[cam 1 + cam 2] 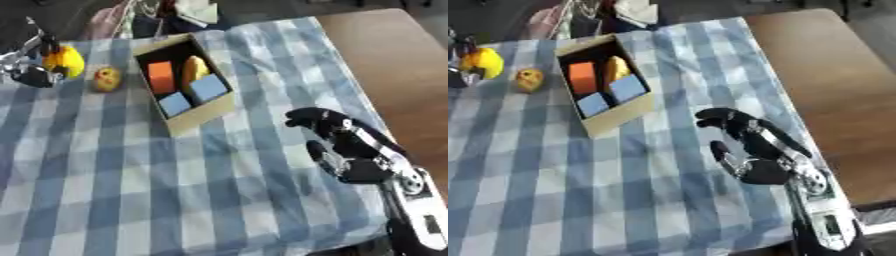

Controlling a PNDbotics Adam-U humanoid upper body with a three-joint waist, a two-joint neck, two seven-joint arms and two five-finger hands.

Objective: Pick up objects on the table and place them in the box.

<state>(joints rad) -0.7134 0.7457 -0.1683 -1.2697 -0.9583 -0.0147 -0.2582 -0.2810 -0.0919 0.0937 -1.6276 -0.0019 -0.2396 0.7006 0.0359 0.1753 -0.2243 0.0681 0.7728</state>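
An open cardboard box (203, 114) stands on the checked cloth at the back centre. Inside it are an orange block (160, 76), a yellow piece (194, 67) and two light blue blocks (209, 87) (175, 104). Left of the box a small yellow-orange object (107, 79) lies on the cloth. At the far left edge my left hand (31, 75) has its fingers curled round a bright yellow object (66, 61). Over the cloth's right side my right hand (348, 150) hovers with relaxed fingers and holds nothing.
The blue and white checked cloth (131, 190) covers most of the table. Bare brown tabletop (394, 60) shows along the right. Clothing and clutter (188, 12) lie beyond the far edge behind the box.
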